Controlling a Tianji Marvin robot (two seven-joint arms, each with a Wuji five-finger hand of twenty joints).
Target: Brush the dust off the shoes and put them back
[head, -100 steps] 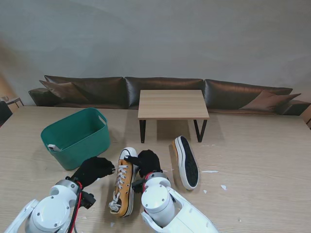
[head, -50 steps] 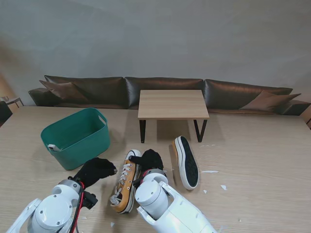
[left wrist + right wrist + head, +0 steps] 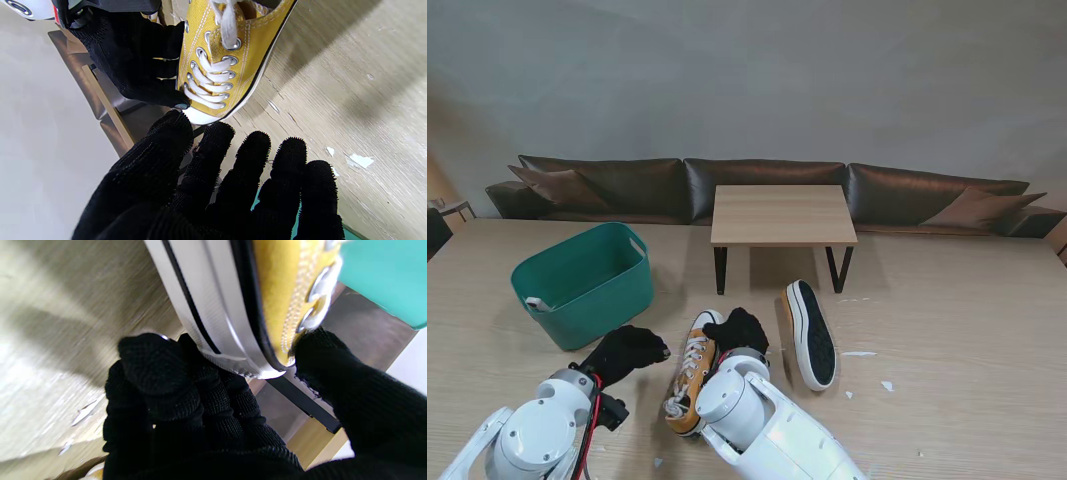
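My right hand [image 3: 738,329], in a black glove, is shut on the toe end of a yellow sneaker [image 3: 691,372] with white laces and holds it tilted up on its side near me. Its thumb [image 3: 337,373] presses the canvas while the fingers [image 3: 156,373] wrap the white sole [image 3: 213,306]. Left of the shoe, my left hand [image 3: 625,351] wears a bristly black glove and hovers open, fingers [image 3: 253,156] spread just short of the sneaker's toe [image 3: 220,66]. The second sneaker [image 3: 810,332] lies on its side to the right, dark sole showing.
A green plastic basket [image 3: 584,281] stands to the left, farther from me. A small wooden side table [image 3: 782,213] stands behind the shoes, with a brown sofa [image 3: 767,185] along the wall. White scraps [image 3: 859,354] dot the worktop on the right.
My right hand has turned the tilted yellow sneaker and lowered it. The left hand edged slightly toward the shoe.
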